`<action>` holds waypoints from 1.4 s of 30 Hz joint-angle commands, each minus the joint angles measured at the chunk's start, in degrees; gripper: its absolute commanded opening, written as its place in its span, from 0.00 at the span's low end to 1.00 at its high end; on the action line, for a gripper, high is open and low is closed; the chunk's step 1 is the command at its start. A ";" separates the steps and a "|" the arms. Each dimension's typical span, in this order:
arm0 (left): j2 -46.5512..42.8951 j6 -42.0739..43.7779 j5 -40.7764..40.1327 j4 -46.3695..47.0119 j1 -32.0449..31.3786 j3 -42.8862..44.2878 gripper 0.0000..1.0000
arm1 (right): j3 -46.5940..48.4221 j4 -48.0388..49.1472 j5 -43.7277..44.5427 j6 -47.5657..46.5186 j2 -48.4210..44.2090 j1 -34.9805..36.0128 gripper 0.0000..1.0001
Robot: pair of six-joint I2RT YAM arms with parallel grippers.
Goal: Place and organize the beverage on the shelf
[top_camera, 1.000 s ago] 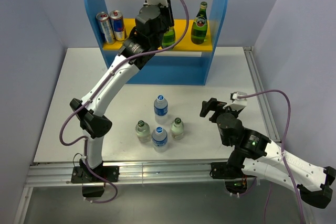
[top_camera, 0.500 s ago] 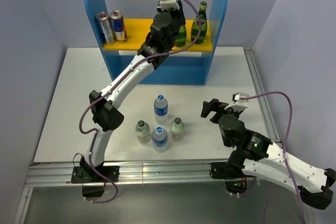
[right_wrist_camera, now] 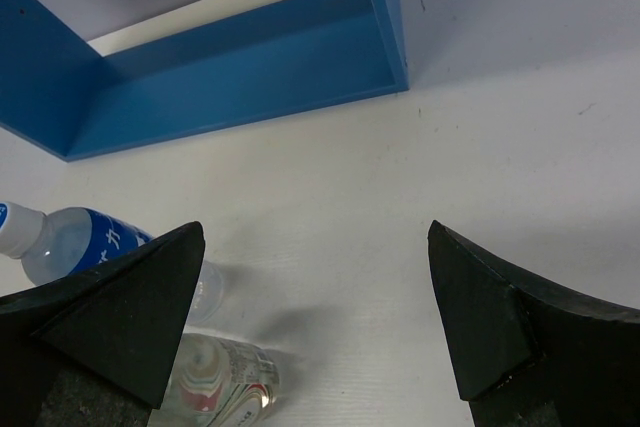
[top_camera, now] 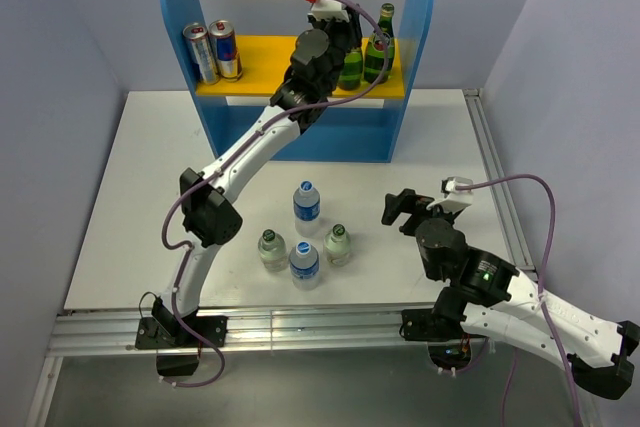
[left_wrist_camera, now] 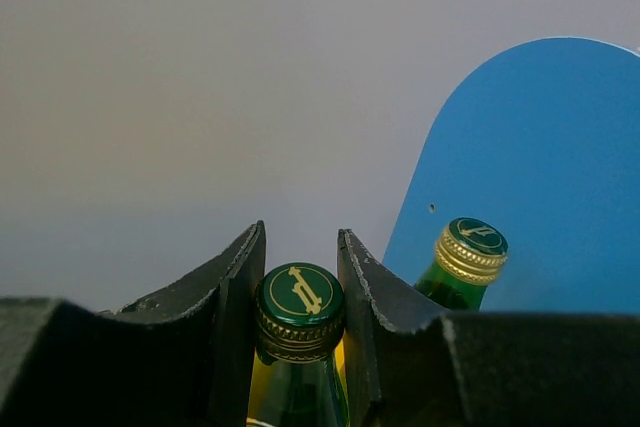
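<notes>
My left gripper [top_camera: 347,47] is over the shelf's yellow upper board [top_camera: 265,55], shut on the neck of a dark green bottle [top_camera: 350,67]. In the left wrist view, the fingers [left_wrist_camera: 235,287] press both sides of its cap [left_wrist_camera: 298,292]. The second green bottle [top_camera: 378,45] stands just right of it, also in the left wrist view [left_wrist_camera: 468,252]. Two blue-capped bottles [top_camera: 306,205] [top_camera: 304,262] and two green-capped ones [top_camera: 270,249] [top_camera: 338,244] stand on the table. My right gripper [top_camera: 400,209] is open and empty, right of them.
Two drink cans [top_camera: 212,50] stand at the left end of the upper board. The shelf's tall blue side panels [top_camera: 420,17] flank the board, and the right one shows in the left wrist view [left_wrist_camera: 560,177]. The blue base [right_wrist_camera: 230,77] is in the right wrist view.
My left arm has carried the green bottle rightward along the upper board, to beside the other green bottle. The right arm has barely moved.
</notes>
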 commanded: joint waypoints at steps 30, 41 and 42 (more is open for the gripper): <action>-18.67 13.82 -9.64 14.64 -7.35 -21.87 0.99 | -0.36 1.41 1.69 0.54 -0.36 0.24 1.00; -46.62 12.27 -23.37 -0.62 -21.15 -52.62 0.99 | -0.19 0.61 2.22 1.07 -0.01 0.24 0.99; -50.82 7.63 -23.89 -6.91 -22.02 -55.17 0.99 | -0.27 0.88 2.04 0.81 0.08 0.24 1.00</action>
